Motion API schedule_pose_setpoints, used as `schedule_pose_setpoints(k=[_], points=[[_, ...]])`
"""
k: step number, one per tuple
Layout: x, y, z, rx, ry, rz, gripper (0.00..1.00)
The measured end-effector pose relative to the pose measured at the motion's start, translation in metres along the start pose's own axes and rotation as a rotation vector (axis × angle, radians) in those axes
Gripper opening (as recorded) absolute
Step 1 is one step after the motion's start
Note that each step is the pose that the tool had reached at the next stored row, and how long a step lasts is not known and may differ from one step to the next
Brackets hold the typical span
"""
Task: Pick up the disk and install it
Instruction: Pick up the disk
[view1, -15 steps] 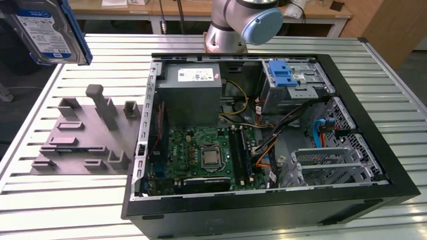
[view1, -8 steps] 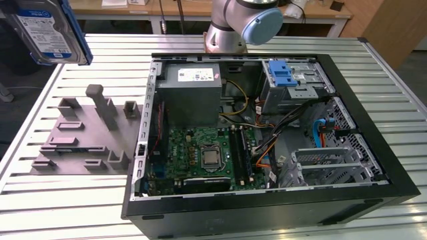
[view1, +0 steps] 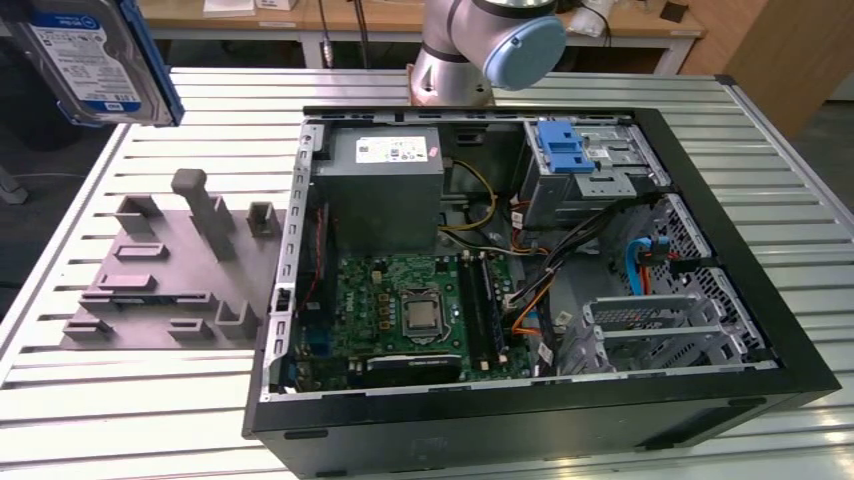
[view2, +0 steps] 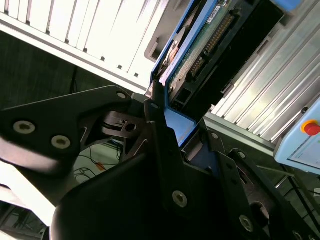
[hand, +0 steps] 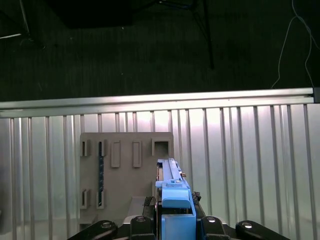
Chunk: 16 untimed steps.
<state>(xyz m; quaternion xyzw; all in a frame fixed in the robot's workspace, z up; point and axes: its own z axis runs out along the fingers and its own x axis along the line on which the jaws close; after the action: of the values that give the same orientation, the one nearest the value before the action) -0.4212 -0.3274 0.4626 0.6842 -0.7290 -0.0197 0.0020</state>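
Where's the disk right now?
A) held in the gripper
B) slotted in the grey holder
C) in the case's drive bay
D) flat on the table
A: in the first wrist view the gripper clamps the disk by its blue frame, above the grey holder.

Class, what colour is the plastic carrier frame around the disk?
Blue; the carrier frame of the disk shows best in the first wrist view.
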Motion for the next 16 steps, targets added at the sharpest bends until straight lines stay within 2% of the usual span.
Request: schedule_pose_setpoints(k=[12,16], points=[[0.0005,0.0,-0.0016,-0.0007,0.0008,-0.022,0.37],[0.0006,0.0002,-0.0048,-0.0004,0.0007,-0.022,0.37]])
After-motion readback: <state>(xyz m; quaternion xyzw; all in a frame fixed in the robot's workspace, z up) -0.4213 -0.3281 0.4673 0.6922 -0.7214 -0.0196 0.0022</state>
